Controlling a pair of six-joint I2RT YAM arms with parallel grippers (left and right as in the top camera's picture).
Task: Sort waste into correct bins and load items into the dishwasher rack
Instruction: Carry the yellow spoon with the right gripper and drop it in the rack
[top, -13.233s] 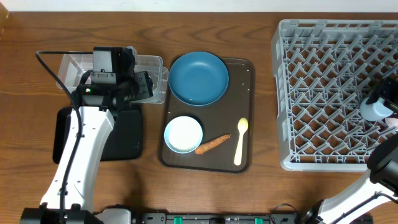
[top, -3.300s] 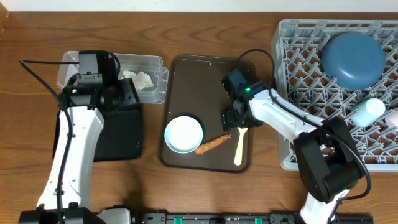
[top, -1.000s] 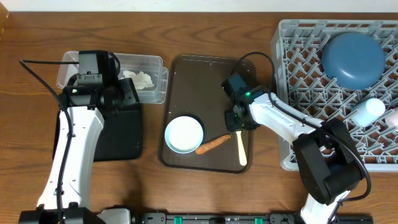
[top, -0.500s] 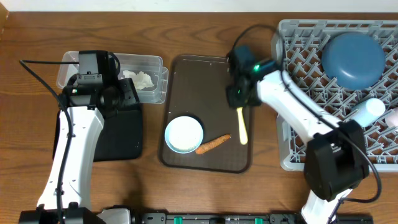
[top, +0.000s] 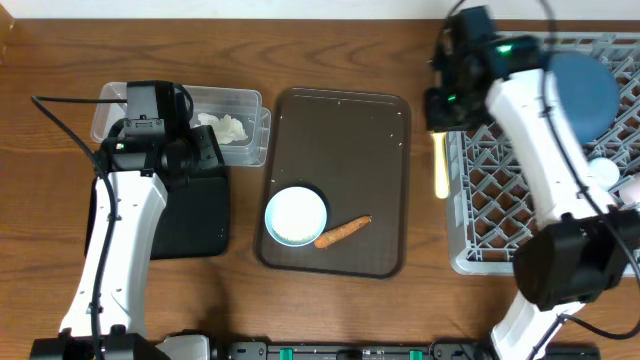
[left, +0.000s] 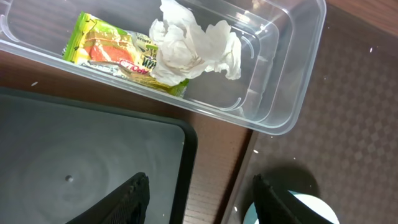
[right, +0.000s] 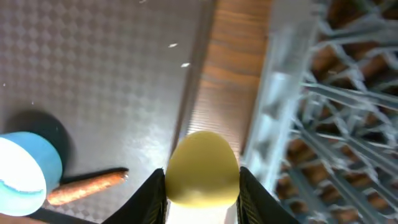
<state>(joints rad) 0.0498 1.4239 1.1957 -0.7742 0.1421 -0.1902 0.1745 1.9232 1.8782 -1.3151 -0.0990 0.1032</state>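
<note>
Item: pale yellow spoon (top: 441, 165), loading step in hand. Right gripper (right: 202, 186): jaws pinching the spoon, whose smooth oval bowl shows between the two fingers in the wrist view. Position: raised off the table (top: 60, 50), over the bare strip between the brown tray (top: 340, 130) and the left wall of the grey dishwasher rack (top: 520, 200), not yet over the lattice. From overhead it hangs lengthwise, running from the gripper toward the near side. Appearance: matte plastic, one piece, slim handle, no visible soiling. It is judged light and rigid, liable to swing or slip if pinched only at one end. Next move, by judgement: carry it rightward over the rack wall, lower it between the pegs, then spread the jaws. A free cell should be chosen clear of the dark blue plate (top: 595, 100), which lies in the rack's far part. Left gripper (left: 202, 199): jaws spread, holding nothing, over the black tray (left: 74, 162) edge just beside the clear tub (left: 280, 74). Tub contents: crumpled white tissue (left: 193, 46) and yellow-green wrapper (left: 102, 50). Remaining on the brown tray: white-and-blue bowl (top: 295, 215) and orange carrot stick (top: 343, 230), close together at the near end.
</note>
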